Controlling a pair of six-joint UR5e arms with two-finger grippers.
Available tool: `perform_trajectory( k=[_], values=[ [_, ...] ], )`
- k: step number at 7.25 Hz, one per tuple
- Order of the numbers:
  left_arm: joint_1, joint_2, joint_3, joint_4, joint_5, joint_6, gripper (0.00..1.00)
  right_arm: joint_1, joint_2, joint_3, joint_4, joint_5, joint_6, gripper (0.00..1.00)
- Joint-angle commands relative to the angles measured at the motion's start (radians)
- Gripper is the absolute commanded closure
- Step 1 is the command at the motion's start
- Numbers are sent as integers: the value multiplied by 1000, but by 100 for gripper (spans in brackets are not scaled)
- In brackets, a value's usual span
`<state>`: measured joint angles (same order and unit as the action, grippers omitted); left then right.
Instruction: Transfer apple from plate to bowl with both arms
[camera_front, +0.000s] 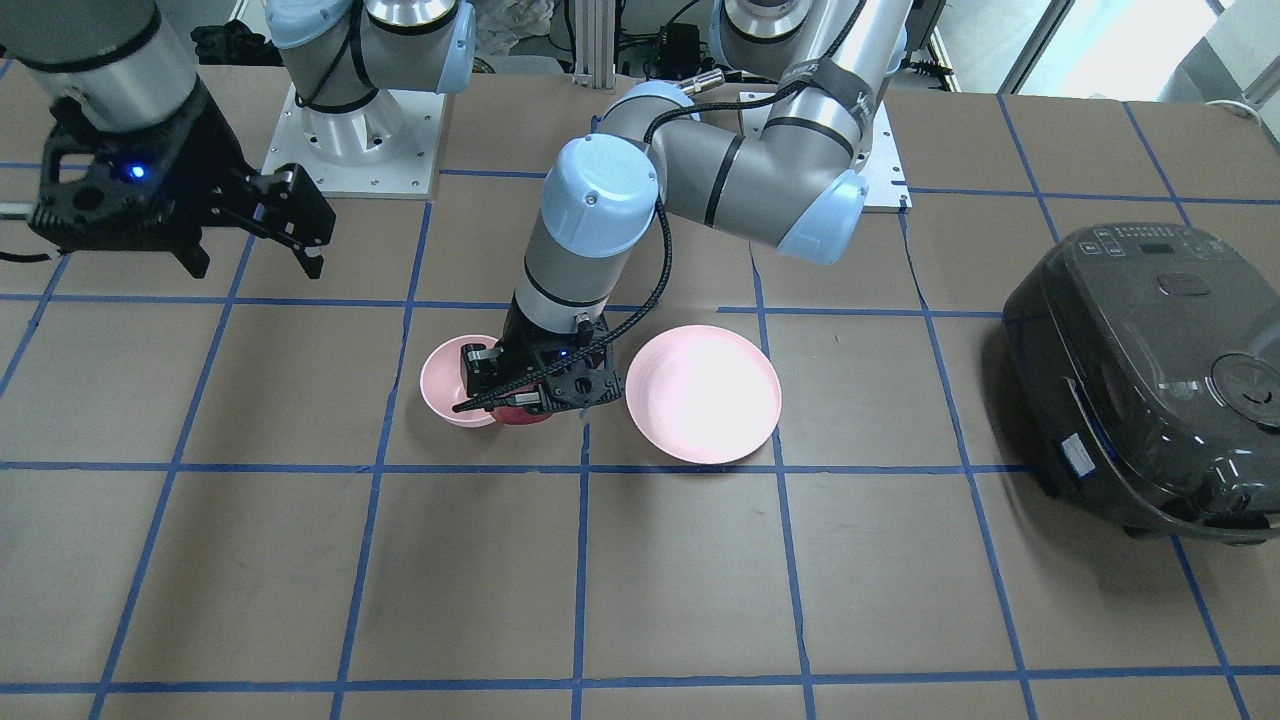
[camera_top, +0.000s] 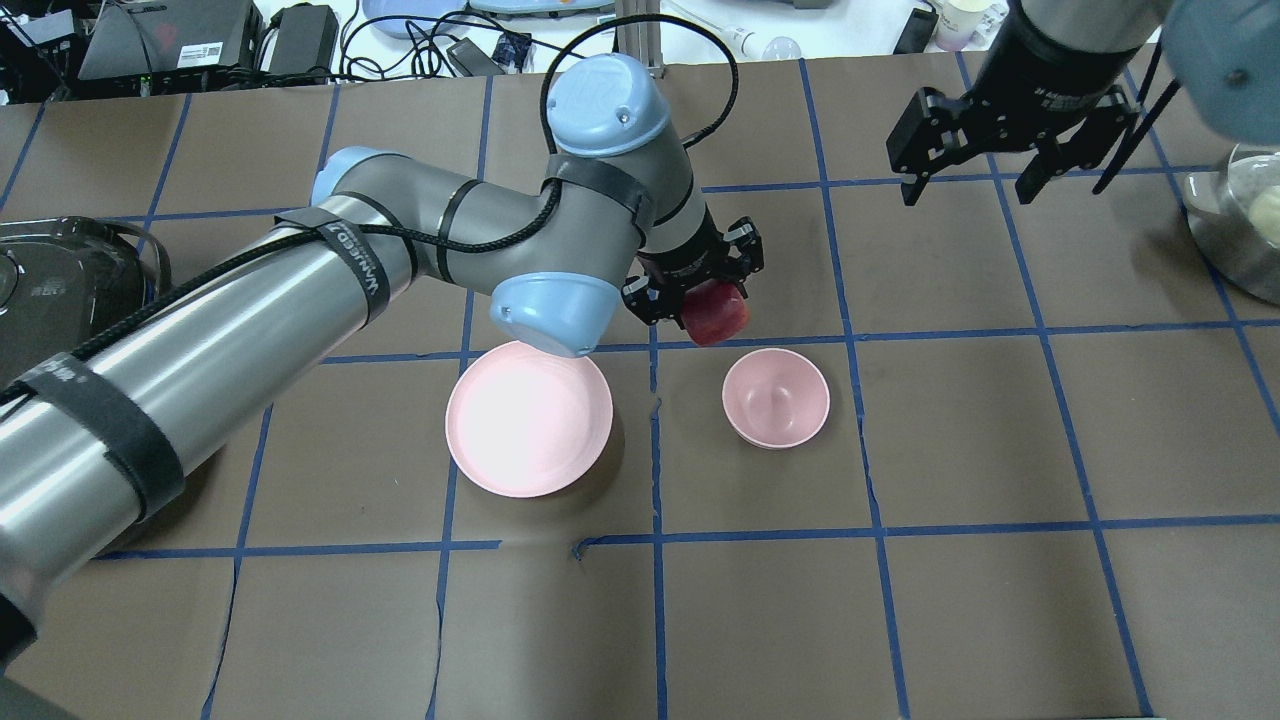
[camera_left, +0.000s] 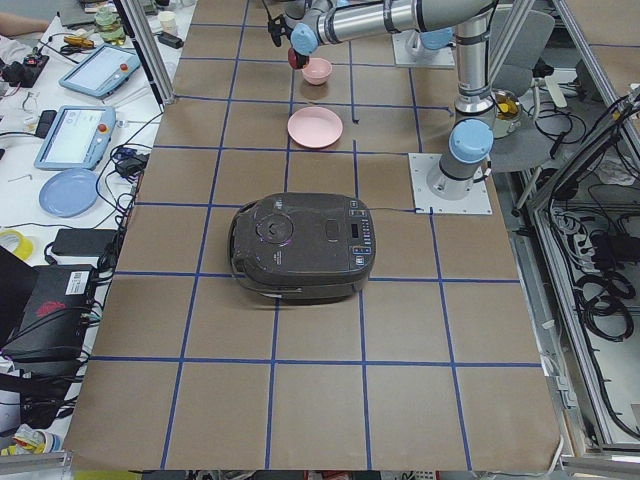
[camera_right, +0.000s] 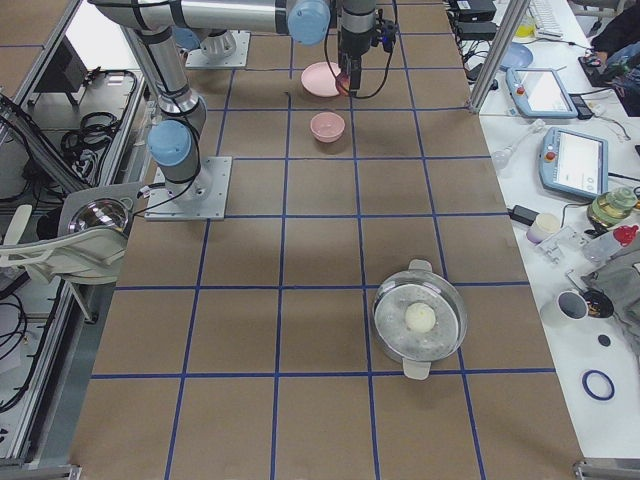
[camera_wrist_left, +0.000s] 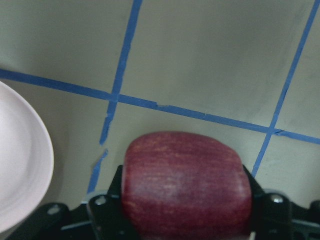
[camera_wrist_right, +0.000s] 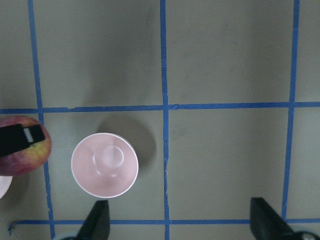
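One apple (camera_top: 717, 312) pinched by left gripper (camera_top: 700, 292), aloft, off plate (camera_top: 528, 418), near bowl (camera_top: 776, 397). Right gripper (camera_top: 968, 190) spread, well apart. We centre apple over bowl, lower, release gently.

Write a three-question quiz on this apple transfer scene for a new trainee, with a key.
1. True or false: the left gripper holds the apple clear of the plate.
2. Of the plate and the bowl, which is empty? A: only the plate. B: only the bowl. C: both.
3. Fill in the blank: the jaws of the right gripper stand ____.

Key: 1 true. 2 C. 3 open.
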<state>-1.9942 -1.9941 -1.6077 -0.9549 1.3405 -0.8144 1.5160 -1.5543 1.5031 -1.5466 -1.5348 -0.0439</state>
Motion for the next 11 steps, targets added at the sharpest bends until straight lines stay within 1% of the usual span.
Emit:
perform_trajectory(
  k=[1,3,6,7,8,9,10,11],
  values=[
    [-70,-43,14,33,3,-138,100,6,-30,-35,51,-8,-2,0],
    [-115,-74,12,38,19,-158,100,7,-43,-34,49,-19,-1,0],
    [-120,-98,8,36,23,-125,100,6,-47,-29,51,-30,-2,0],
    [-120,-110,0,35,26,-123,94,6,-47,-29,51,-30,-2,0],
    [-120,-123,-1,34,25,-126,33,6,-47,-29,51,-30,-1,0],
    [-120,-126,-5,34,25,-126,7,6,-47,-29,51,-30,-1,0],
    [-120,-114,-2,39,25,-124,0,6,-44,-29,49,-30,-1,0],
    [-114,-80,-8,39,23,-118,0,4,-40,-30,40,-28,1,0]
  ],
)
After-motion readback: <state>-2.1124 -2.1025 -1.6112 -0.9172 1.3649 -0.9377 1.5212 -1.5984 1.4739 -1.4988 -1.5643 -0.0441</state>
